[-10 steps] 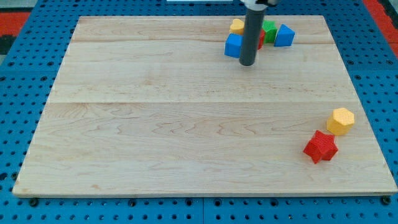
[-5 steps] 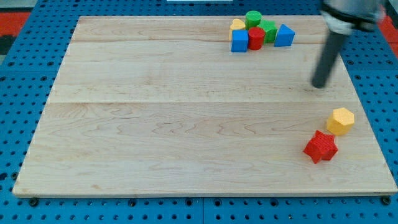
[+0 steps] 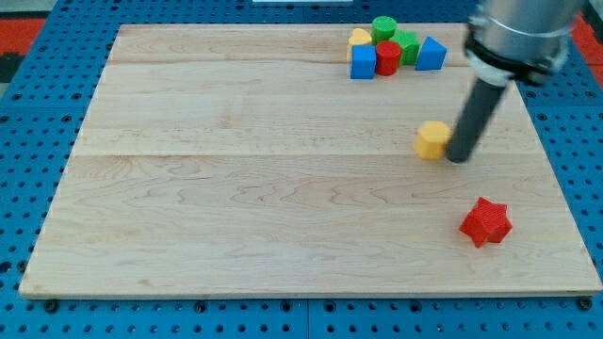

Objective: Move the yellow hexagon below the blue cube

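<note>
The yellow hexagon [image 3: 433, 139] lies right of the board's middle, well below and to the right of the blue cube [image 3: 363, 62]. My tip [image 3: 459, 158] rests against the hexagon's right side. The blue cube sits at the view's top in a tight cluster of blocks.
The cluster holds a yellow block [image 3: 359, 39], a green cylinder [image 3: 382, 27], a red cylinder [image 3: 387, 58], a green block [image 3: 407, 44] and a blue triangular block [image 3: 431, 54]. A red star [image 3: 486, 222] lies at the lower right. The wooden board [image 3: 236, 188] sits on a blue pegboard.
The yellow hexagon has moved up and left from beside the red star. My tip swung from the cluster to the right, then pushed level against the hexagon's right side.
</note>
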